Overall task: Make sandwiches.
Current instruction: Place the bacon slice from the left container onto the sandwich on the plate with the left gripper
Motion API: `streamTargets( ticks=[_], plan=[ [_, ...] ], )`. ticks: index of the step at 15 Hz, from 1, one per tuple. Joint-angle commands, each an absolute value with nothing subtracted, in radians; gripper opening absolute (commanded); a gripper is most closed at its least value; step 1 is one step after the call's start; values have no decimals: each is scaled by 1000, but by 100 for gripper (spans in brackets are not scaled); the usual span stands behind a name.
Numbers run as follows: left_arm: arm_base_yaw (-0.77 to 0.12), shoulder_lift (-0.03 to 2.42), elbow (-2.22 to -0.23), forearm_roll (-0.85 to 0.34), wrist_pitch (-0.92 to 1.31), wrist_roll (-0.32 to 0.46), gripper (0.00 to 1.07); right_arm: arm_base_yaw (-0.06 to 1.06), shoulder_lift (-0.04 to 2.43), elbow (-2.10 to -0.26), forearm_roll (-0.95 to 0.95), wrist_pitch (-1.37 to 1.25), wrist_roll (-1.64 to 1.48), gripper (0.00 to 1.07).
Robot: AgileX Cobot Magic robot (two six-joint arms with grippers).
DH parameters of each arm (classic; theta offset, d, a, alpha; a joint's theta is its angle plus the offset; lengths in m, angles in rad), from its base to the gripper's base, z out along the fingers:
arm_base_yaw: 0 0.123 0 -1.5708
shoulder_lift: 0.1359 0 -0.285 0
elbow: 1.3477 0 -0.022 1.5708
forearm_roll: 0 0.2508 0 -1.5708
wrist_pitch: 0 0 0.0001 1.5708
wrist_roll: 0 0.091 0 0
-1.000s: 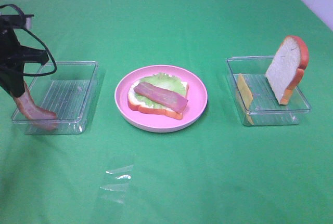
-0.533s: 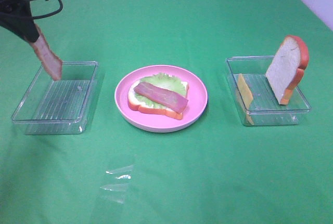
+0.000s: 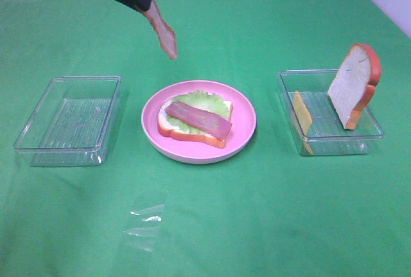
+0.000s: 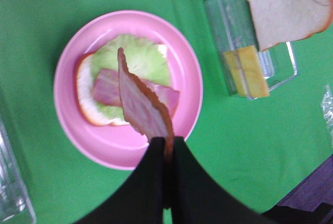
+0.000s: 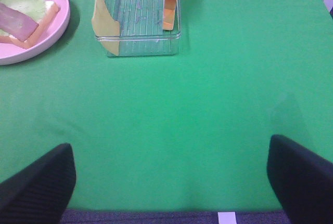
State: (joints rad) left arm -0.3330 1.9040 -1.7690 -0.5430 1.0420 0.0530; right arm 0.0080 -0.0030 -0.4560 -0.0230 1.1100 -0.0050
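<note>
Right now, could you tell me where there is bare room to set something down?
Widest: the green cloth in front of the plate, except the clear wrapper. The left tray holds nothing. Narrow gaps flank the plate. Crowded: the right tray with cheese and bread.

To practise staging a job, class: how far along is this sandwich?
Done: bottom bread, lettuce and one bacon strip lie on the pink plate. In hand: the left gripper is shut on a second bacon strip, held in the air. Left: the cheese slice and top bread slice wait in the right tray; the right gripper is open, holding nothing.
</note>
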Motion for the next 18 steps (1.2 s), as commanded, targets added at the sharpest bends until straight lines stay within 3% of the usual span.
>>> streamTargets(
  ticks=[1, 5, 11, 15, 18],
  plan=[
    [-387, 1956, -1773, -611, 989, 99, 0, 8, -26, -453, -24, 1107, -11, 96],
    [-459, 2084, -1773, -710, 968, 171, 0, 8, -26, -453, -24, 1107, -11, 96],
    [-504, 2260, -1889, -754, 963, 219, 0, 8, -26, -453, -24, 1107, -11, 96],
    [-498, 2293, -1944, -702, 965, 205, 0, 8, -26, -453, -23, 1107, -11, 96],
    [-496, 2294, -1944, -571, 991, 156, 0, 8, -26, -453, -23, 1107, -11, 96]
  ],
)
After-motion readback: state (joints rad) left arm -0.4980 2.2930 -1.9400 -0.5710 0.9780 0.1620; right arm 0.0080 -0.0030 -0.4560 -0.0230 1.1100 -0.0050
